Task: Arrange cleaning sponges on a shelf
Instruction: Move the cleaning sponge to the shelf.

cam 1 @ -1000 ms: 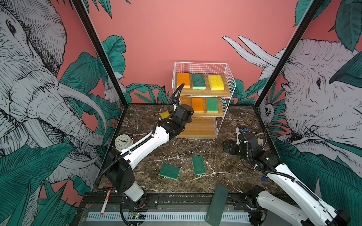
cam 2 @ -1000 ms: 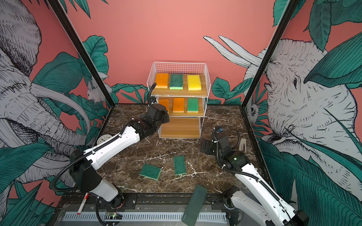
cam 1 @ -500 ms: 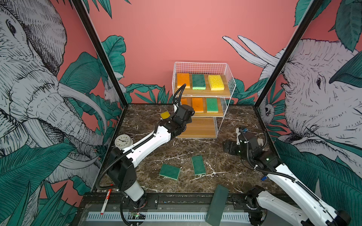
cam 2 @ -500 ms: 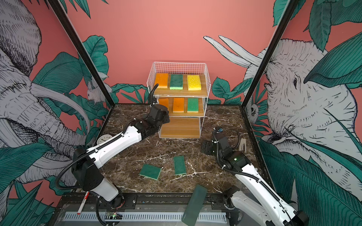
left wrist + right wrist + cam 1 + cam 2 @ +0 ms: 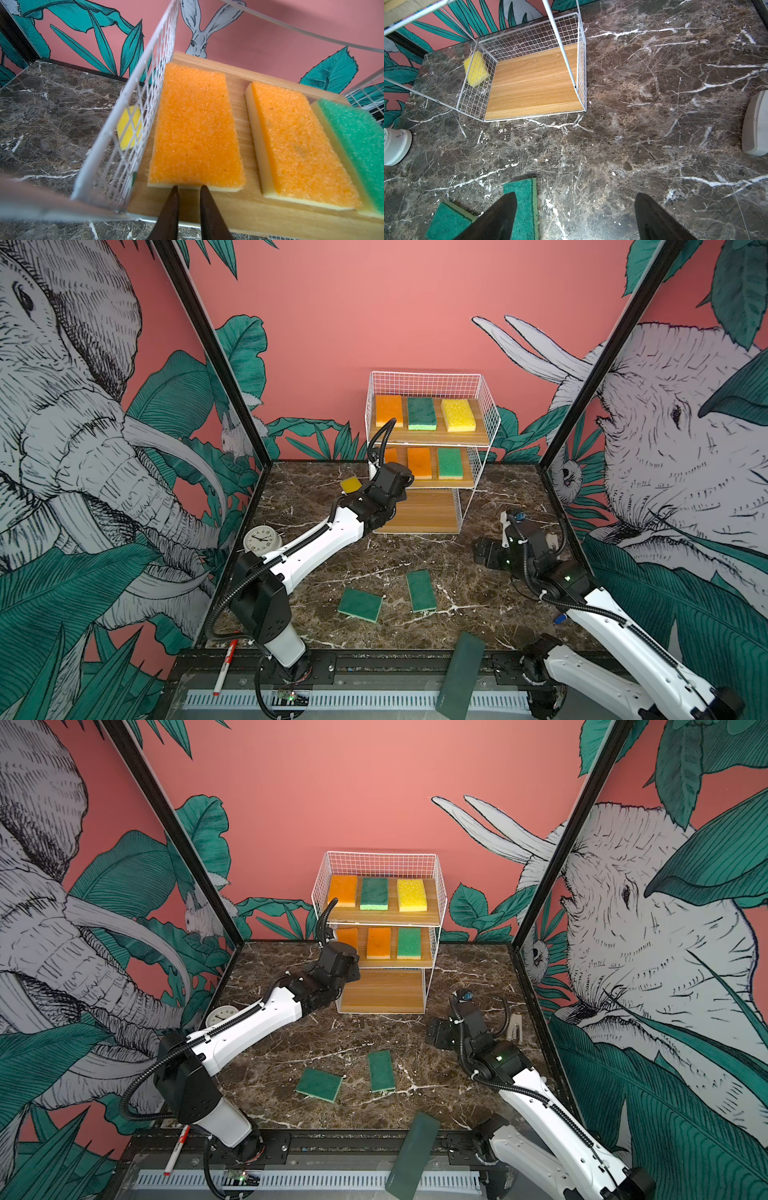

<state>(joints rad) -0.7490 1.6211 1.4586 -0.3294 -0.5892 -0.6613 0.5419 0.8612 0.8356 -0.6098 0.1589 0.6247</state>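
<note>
- The left end effector [image 5: 190, 187] has its jaws narrowly parted with nothing between them. Its tips sit at the near edge of an orange sponge [image 5: 196, 133], seemingly touching it, likely to square it up.
- That sponge lies at the 9 o'clock end of the middle tier of the shelf [image 5: 424, 512], in line with two neighbours.
- The right end effector [image 5: 575, 195] hangs wide open and empty over the surface [image 5: 457, 572], probably poised for the green sponge [image 5: 421, 590] at its 8 o'clock.
- A yellow sponge [image 5: 350, 484] lies on the surface at the shelf's 9 o'clock, and the bottom board is bare.

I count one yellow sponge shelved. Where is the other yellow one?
The other yellow sponge lies on the table, just outside the left side of the shelf, seen in a top view.
</note>
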